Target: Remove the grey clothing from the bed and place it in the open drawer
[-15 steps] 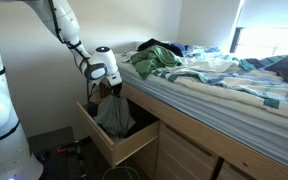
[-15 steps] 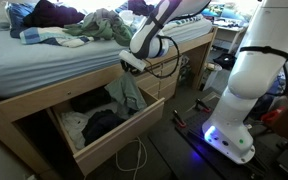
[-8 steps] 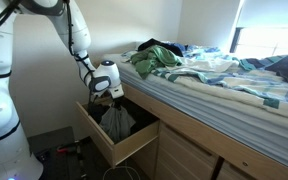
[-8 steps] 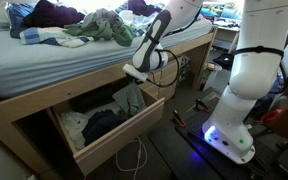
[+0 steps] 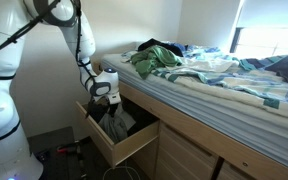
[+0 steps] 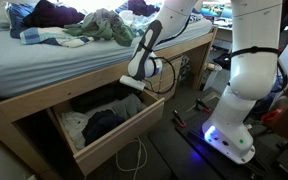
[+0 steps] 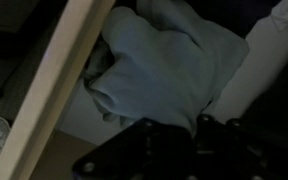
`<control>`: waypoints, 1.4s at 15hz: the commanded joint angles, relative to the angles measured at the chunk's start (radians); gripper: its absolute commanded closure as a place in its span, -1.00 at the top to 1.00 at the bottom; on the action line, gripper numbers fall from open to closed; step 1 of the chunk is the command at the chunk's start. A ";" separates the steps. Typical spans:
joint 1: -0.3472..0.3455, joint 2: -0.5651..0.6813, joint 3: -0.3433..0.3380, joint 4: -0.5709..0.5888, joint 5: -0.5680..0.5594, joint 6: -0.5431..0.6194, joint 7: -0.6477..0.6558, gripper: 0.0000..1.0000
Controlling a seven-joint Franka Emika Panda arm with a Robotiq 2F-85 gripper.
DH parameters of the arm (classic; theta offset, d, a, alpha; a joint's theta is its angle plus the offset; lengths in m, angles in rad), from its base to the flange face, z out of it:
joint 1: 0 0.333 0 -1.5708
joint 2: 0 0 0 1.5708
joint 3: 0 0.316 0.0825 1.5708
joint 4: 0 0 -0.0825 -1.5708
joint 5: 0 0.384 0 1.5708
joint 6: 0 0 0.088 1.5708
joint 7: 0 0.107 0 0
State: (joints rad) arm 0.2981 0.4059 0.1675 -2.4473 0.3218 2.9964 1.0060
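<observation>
We see gripper [image 5: 105, 97] lower than a second ago | grey clothing [image 5: 114, 121] now bunched in open drawer [image 5: 96, 135], at gripper's 6 o'clock | jaws: we cannot tell whether they hold it | placing looks nearly done, release pending

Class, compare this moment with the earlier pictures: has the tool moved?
Yes. The tool has dropped from level with the bed edge down towards the open drawer, carrying the grey clothing.
</observation>
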 commanded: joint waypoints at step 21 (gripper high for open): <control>0.211 0.225 -0.238 0.278 -0.121 -0.131 0.251 -0.26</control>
State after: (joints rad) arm 0.5049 0.6395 -0.0543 -2.1805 0.2179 2.8682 1.2038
